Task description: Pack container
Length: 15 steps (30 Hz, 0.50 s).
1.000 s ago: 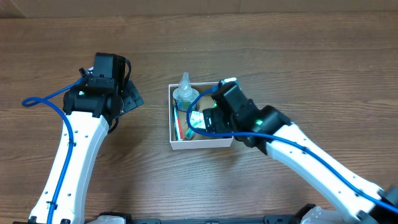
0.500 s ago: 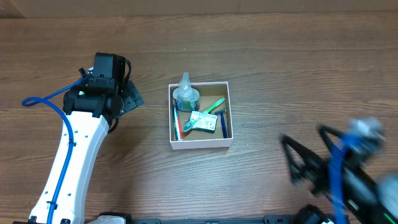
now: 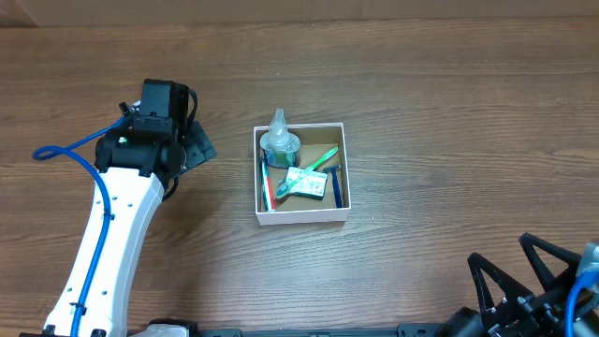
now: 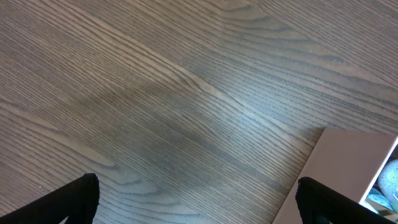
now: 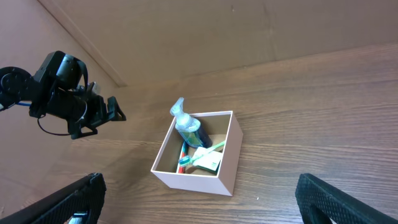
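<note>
**Right arm withdrawn, container left loaded**

The container [image 3: 301, 217] is found mid-tabletop [image 3: 421, 94], mouth upward, with a bottle [image 3: 278, 140], toothbrushes [image 3: 325, 157] and a small packet [image 3: 307, 183] lying inside. As it is nearly square, no real long axis can be given; its walls are set almost parallel to the tabletop edges. The right hand [image 3: 497, 247], over the container a second ago, is now drawn back to the near right corner, spread and empty, so that drop is judged finished. The left hand [image 3: 198, 142] is held released, apart to the left.

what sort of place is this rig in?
Probably a robotics lab bench: wood-grain table, white blue-cabled robot arm, and a shallow white cardboard box of toiletries staged mid-table.
</note>
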Each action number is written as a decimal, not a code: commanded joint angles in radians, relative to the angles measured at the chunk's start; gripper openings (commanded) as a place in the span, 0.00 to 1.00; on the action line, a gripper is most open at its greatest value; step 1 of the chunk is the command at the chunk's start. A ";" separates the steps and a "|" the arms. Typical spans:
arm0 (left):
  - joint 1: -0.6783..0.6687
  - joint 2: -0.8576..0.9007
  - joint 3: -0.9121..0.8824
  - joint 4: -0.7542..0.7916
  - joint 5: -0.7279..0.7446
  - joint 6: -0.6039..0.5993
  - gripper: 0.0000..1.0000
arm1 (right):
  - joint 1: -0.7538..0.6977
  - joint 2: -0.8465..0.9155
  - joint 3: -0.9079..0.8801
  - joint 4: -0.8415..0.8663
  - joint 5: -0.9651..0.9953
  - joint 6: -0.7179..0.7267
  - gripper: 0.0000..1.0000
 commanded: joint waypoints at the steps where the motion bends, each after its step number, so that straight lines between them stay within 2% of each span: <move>1: -0.001 0.000 0.014 0.001 -0.006 0.020 1.00 | 0.003 -0.002 0.001 -0.005 0.010 0.001 1.00; 7: -0.001 0.000 0.014 0.001 -0.006 0.020 1.00 | 0.003 -0.002 0.001 -0.012 0.037 -0.002 1.00; 10: -0.001 0.000 0.014 0.001 -0.006 0.020 1.00 | 0.000 -0.002 -0.031 0.030 0.117 -0.002 1.00; 15: -0.001 0.000 0.014 0.001 -0.006 0.020 1.00 | -0.172 -0.099 -0.180 0.141 0.172 -0.003 1.00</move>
